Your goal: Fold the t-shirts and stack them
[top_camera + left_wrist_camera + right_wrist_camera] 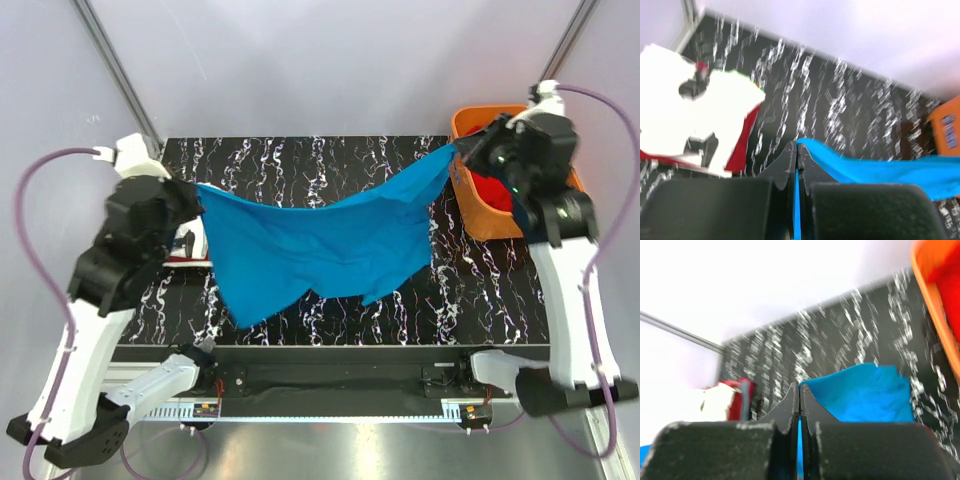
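Observation:
A bright blue t-shirt hangs stretched between both arms above the black marbled table. My left gripper is shut on its left corner; the wrist view shows blue cloth pinched between the fingers. My right gripper is shut on the right corner, blue cloth running from its closed fingers. A white t-shirt with black marks lies on a red one at the table's left, under the left arm. More red cloth sits in the basket.
An orange plastic basket stands at the table's right side, under the right arm. The folded pile lies at the left edge. Grey walls and metal posts enclose the back.

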